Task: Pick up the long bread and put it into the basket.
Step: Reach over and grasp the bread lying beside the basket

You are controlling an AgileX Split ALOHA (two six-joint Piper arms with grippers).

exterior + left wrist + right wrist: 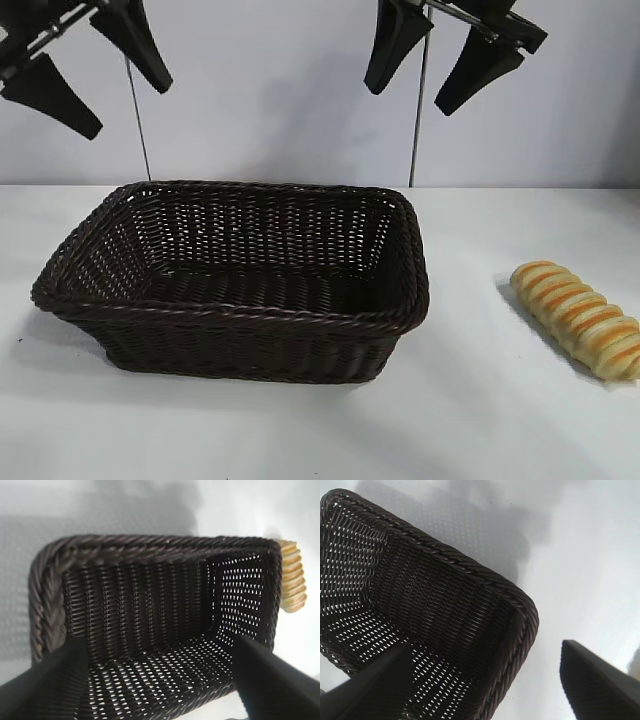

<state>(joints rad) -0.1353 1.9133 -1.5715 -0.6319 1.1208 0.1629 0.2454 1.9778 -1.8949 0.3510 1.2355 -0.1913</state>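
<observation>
Basket at the middle of the table, bread lying off to its right.

The white table point(480, 420) carries the dark wicker basket point(240, 330), and the long bread point(582, 318) lies well apart from it near the right edge (slanted, flat on the surface). Both claws hang high above, holding nothing: the left claw point(85, 70) spread over the basket's left end, the right claw point(440, 65) spread over its right end.
</observation>
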